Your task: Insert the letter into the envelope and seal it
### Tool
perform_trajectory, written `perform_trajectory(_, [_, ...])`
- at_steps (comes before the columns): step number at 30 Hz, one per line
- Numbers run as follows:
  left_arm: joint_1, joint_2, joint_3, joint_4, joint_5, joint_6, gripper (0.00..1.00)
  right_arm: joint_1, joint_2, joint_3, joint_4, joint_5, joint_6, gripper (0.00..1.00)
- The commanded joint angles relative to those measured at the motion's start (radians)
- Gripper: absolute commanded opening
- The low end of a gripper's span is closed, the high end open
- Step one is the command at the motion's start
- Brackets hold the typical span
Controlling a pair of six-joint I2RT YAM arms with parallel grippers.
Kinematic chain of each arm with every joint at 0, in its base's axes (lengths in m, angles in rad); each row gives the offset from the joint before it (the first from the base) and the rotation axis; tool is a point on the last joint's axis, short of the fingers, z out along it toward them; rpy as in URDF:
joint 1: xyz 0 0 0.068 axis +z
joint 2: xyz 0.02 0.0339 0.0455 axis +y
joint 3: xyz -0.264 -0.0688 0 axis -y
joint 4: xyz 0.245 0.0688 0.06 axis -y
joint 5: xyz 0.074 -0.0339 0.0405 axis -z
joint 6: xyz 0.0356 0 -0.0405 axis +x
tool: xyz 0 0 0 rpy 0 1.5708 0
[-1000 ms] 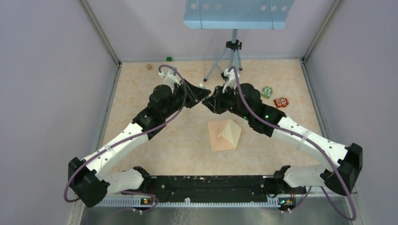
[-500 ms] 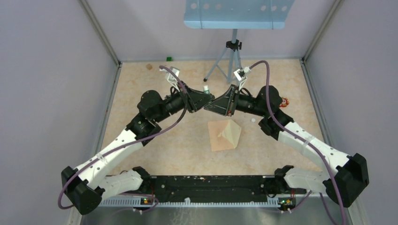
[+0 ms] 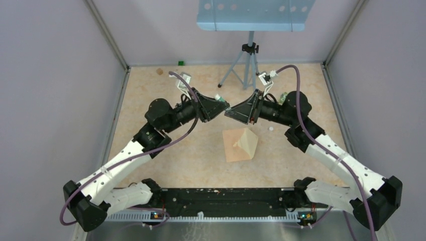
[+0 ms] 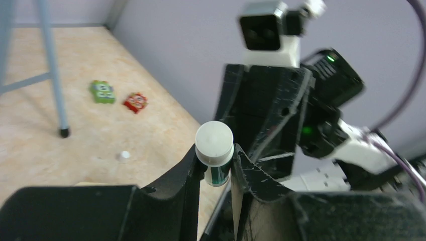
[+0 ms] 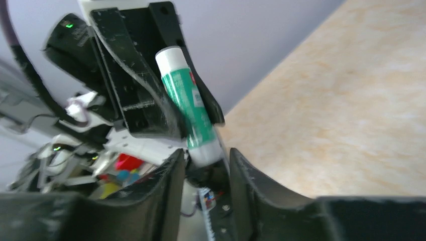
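1. Left gripper (image 4: pixel 216 151): its fingers are clamped on a green-and-white glue stick (image 4: pixel 214 142), which is held off the table (image 3: pixel 196 163) at the centre of the top view. The white cap points upward.
2. Right gripper (image 5: pixel 206 153): it faces the left gripper tip to tip. Its fingers stand apart on either side of the stick's lower end. The right wrist view does not show whether they touch the stick.
3. Envelope (image 3: pixel 231 144): it lies flat on the table just below the two grippers in the top view, slightly right of centre and clear of both arms.
4. Letter (image 3: pixel 249 141): this paler cream piece rests on the right part of the envelope and is touched by neither gripper.
5. Other items: a tripod (image 3: pixel 249 60) stands at the top centre of the top view. Two small toys, one green (image 4: pixel 102 92) and one red (image 4: pixel 135 102), lie on the table at the upper left of the left wrist view.
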Motion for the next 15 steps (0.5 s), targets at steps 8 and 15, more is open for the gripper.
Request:
perform_trajectory(8, [0.033, 0.123, 0.278, -0.36, -0.379, -0.019, 0.0, 0.192, -0.077, 0.197, -0.504, 0.752, -0.517, 0.67])
perform_trajectory(15, [0.033, 0.219, 0.394, -0.452, -0.242, 0.023, 0.0, 0.32, 0.015, 0.23, -0.478, 1.01, -0.754, 0.68])
